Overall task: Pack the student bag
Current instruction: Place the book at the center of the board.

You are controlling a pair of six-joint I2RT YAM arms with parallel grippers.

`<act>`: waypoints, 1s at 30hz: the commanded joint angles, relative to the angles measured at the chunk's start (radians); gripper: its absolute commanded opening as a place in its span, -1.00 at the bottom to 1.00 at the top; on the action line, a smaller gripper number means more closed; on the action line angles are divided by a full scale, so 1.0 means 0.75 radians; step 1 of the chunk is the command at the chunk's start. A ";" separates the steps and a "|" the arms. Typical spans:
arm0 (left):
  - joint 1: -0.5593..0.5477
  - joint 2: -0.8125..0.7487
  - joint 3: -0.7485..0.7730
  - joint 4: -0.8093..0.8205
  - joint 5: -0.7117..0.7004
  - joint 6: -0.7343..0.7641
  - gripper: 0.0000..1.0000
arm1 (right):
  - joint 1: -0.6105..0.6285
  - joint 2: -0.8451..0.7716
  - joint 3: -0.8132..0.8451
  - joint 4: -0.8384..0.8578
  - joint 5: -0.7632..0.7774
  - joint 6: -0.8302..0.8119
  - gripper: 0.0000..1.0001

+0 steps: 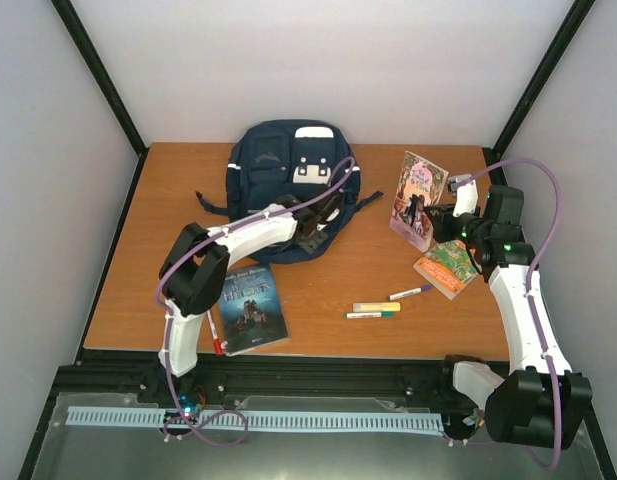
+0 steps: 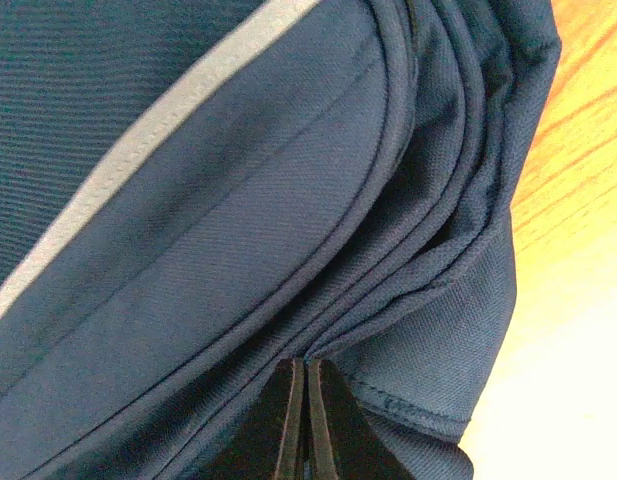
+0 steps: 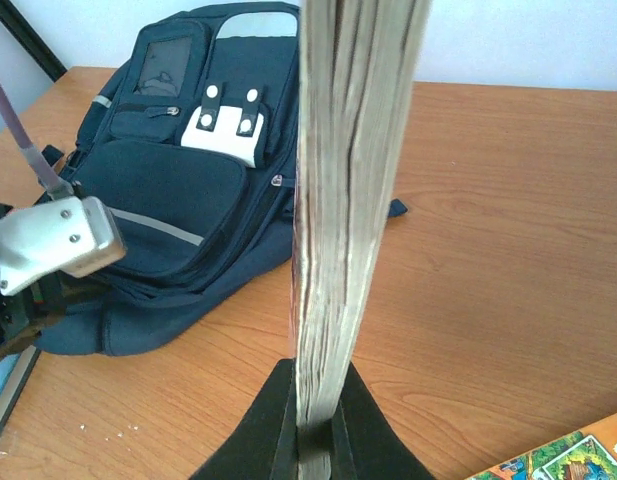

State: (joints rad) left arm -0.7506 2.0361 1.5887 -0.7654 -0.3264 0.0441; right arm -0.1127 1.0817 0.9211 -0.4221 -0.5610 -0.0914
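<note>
Student bag (image 1: 278, 165), left gripper (image 2: 306, 368) closed against it

The student bag (image 1: 278, 165) lies far centre, flat book (image 1: 250, 305) before it, upright book (image 1: 416, 195) right of it.

lab test booth: white panels (image 1: 338, 60), black framing (image 1: 101, 78)

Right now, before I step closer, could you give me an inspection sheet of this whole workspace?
Surface: wooden table.
Job's things: navy backpack lying far middle; pink book held upright; dark book, colourful book and pens lying loose.
Clutter: nothing seen.
Grippers: left gripper shut against the backpack's near edge; right gripper shut on the pink book.
Cables: purple cables run along both arms.
Surroundings: white walls, black frame posts.
</note>
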 commanded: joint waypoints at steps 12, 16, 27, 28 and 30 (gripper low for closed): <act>-0.008 -0.296 0.263 0.163 0.131 -0.126 -0.98 | -0.011 0.147 0.295 -0.363 -0.426 0.143 -0.94; -0.008 -0.282 0.327 0.172 0.167 -0.159 -0.98 | -0.010 0.254 0.310 -0.531 -0.595 0.131 -0.94; -0.007 -0.397 0.160 0.363 0.212 -0.280 -0.98 | 0.052 0.443 0.264 -0.664 -0.815 0.159 -0.94; -0.008 -0.396 0.158 0.364 0.216 -0.282 -0.98 | 0.089 0.452 0.264 -0.660 -0.805 0.159 -0.94; -0.007 -0.394 0.155 0.364 0.219 -0.291 -0.98 | 0.149 0.464 0.258 -0.641 -0.798 0.164 -0.94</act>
State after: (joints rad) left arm -0.7486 1.8053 1.6890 -0.6205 -0.1898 -0.1303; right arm -0.0761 1.4170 1.1240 -0.8932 -1.1004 0.0154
